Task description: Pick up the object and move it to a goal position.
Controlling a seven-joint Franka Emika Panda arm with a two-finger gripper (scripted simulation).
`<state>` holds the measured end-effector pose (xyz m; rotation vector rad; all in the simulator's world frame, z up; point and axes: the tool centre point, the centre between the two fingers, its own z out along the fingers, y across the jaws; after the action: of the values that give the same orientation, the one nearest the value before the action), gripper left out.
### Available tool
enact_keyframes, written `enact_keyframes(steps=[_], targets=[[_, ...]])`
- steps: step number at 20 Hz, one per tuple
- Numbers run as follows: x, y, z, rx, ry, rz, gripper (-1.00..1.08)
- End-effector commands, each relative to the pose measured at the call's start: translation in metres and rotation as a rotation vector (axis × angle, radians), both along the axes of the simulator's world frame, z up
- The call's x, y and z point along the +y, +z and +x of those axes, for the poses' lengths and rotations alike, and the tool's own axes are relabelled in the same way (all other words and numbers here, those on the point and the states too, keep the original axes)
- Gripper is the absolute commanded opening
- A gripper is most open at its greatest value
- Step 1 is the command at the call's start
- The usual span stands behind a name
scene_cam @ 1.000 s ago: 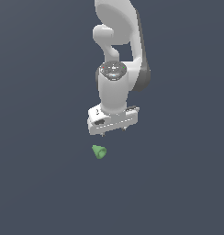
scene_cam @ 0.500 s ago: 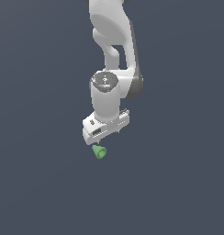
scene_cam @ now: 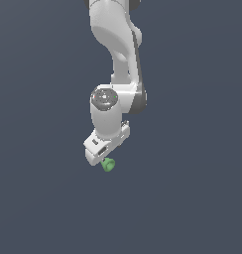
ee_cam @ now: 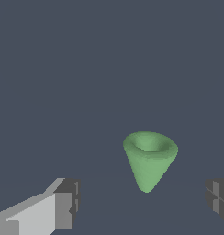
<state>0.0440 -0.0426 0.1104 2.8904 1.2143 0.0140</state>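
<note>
Wrist view shows our white two-fingered gripper spread wide, the small matte green cone-shaped cup lying between the fingers but nearer one of them. We should centre over the cone, descend, then close gently so its tapered wall does not slip.

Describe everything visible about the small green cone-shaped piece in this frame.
The small green cone-shaped piece is matte and plain, with a round hollowed rim at its wide end tapering to a blunt tip. In the wrist view it sits between the two grey fingertips of the white gripper, nearer one of them, with a clear gap on each side, so nothing grips it. In the exterior view it shows just below the gripper's edge against the flat dark grey surface. It lies tilted on its side there.
</note>
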Motion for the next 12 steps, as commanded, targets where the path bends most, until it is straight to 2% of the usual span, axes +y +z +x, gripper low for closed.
enact_keyframes(steps=[1,12], targets=[[-0.006,-0.006,0.002,0.002,0.062,-0.001,1.0],[-0.027,-0.027,0.006,0.01,0.256,0.0,1.0]])
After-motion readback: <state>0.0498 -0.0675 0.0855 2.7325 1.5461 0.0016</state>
